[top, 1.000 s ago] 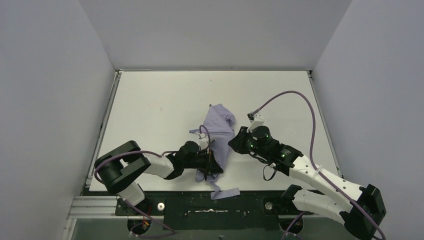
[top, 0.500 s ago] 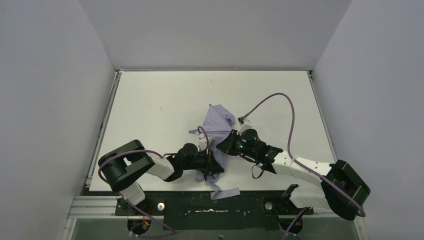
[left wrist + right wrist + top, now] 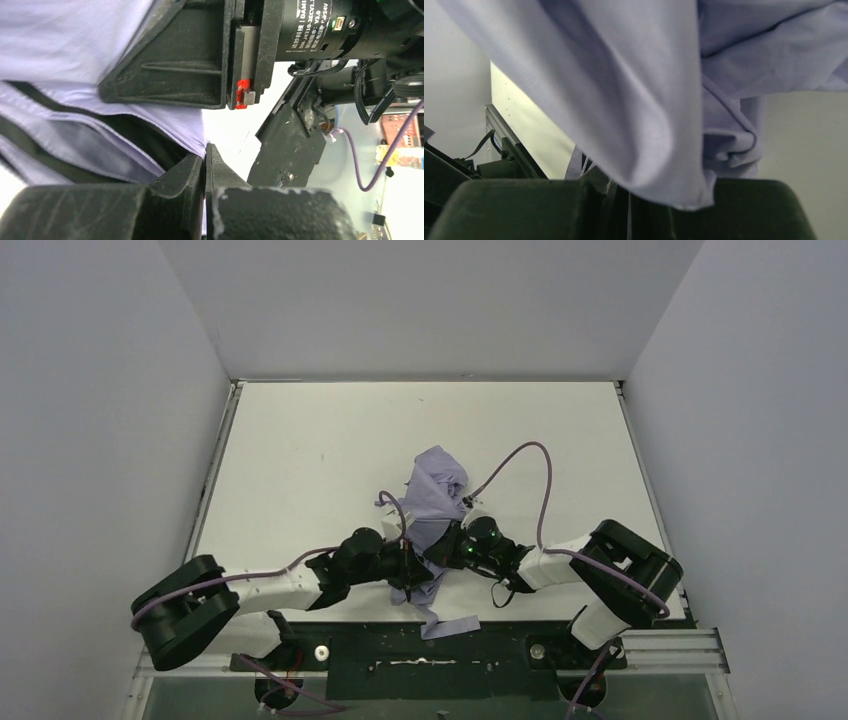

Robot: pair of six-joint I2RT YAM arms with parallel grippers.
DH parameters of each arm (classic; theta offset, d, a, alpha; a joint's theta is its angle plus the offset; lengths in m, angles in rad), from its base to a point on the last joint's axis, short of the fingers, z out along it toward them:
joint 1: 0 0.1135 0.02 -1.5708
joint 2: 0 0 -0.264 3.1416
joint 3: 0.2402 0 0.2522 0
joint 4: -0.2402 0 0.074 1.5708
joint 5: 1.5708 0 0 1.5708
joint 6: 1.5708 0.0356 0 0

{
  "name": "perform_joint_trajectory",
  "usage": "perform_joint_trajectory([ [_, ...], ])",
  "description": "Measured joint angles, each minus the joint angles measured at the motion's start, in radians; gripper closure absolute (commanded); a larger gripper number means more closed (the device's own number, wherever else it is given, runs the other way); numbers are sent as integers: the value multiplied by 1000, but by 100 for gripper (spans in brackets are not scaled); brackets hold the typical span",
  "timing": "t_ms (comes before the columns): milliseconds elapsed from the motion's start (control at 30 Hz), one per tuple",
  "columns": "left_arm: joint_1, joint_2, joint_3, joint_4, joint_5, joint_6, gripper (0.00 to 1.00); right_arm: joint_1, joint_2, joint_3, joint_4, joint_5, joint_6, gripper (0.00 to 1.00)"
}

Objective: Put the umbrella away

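Top camera looks down from behind; both wrist cameras crowd the umbrella (image 3: 436, 485).

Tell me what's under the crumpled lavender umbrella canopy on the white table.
Beneath the lavender umbrella canopy its black lining shows. The left gripper and right gripper push into its near folds, and fabric drapes over the right one. The handle and shaft are covered.

My left gripper (image 3: 205, 156): jaws pressed together. Umbrella (image 3: 65, 45): lavender cloth with black folds, above and left of my gripper, its edge meeting my fingertips. Right arm (image 3: 305, 25): directly above my gripper, against the cloth. Purple cable (image 3: 372, 165): right of my gripper.
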Motion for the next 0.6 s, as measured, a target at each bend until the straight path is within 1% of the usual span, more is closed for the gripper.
perform_joint_trajectory([
  [33, 0, -31, 1, -47, -17, 15, 100, 2, 20, -7, 35, -5, 3, 100],
  [100, 0, -117, 1, -168, -57, 43, 86, 5, 52, -13, 93, -17, 8, 100],
  [200, -3, -271, 8, -324, -88, 76, 60, 4, 108, -17, 159, -21, 0, 100],
  [267, -7, -375, 35, -428, -116, 99, 48, 4, 129, -23, 197, -24, -3, 100],
  [333, 2, -447, 76, -520, -147, 116, 40, 4, 133, -28, 212, -23, -10, 100],
  [400, 37, -497, 131, -604, -171, 134, 37, 4, 134, -33, 220, -22, -23, 100],
  [433, 77, -510, 170, -653, -174, 141, 35, 4, 133, -33, 219, -23, -33, 100],
  [500, 150, -506, 231, -713, -178, 146, 30, 3, 125, -31, 201, -24, -55, 100],
  [600, 272, -441, 370, -826, -175, 148, 24, 3, 82, -3, 86, -23, -124, 100],
])
